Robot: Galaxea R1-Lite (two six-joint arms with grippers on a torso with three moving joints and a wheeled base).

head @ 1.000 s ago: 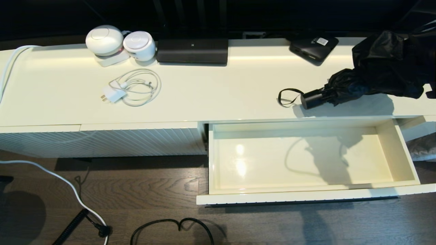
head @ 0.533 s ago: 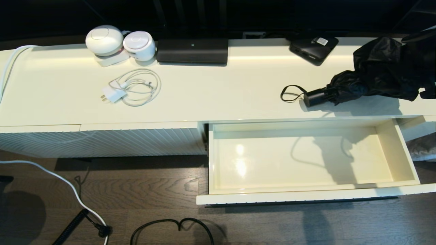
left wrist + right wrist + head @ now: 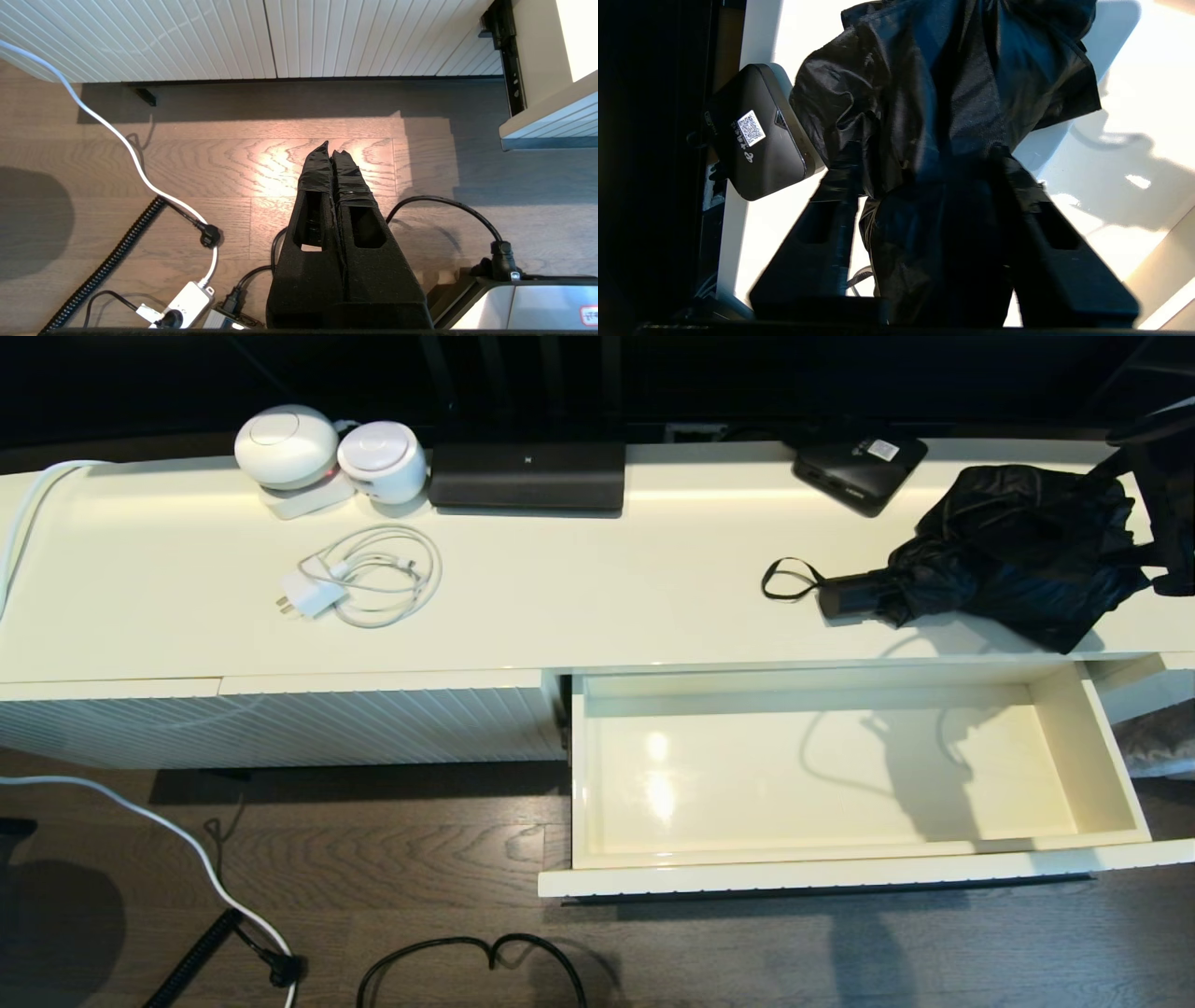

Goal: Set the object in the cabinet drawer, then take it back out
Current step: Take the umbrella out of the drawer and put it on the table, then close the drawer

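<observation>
The black folding umbrella (image 3: 1008, 551) lies on the cream cabinet top (image 3: 607, 597) at the right, behind the drawer. Its short handle (image 3: 845, 597) and wrist loop (image 3: 784, 581) point left. My right gripper (image 3: 1162, 523) is at the umbrella's right end. In the right wrist view it (image 3: 924, 163) is open, its fingers spread wide on either side of the loose fabric (image 3: 952, 70). The cabinet drawer (image 3: 1083, 747) is pulled fully out and holds nothing. My left gripper (image 3: 331, 148) is shut and parked low over the wooden floor, left of the drawer.
A flat black box with a white sticker (image 3: 859, 467) sits behind the umbrella. Two white round devices (image 3: 327, 453), a black bar (image 3: 527, 474) and a white charger with coiled cable (image 3: 364, 579) sit on the left. Cables (image 3: 467, 957) lie on the floor.
The umbrella has come down from a raised, tilted hold to lie flat on the cabinet top, its handle shifting slightly left. The right gripper has lowered and spread its fingers.
</observation>
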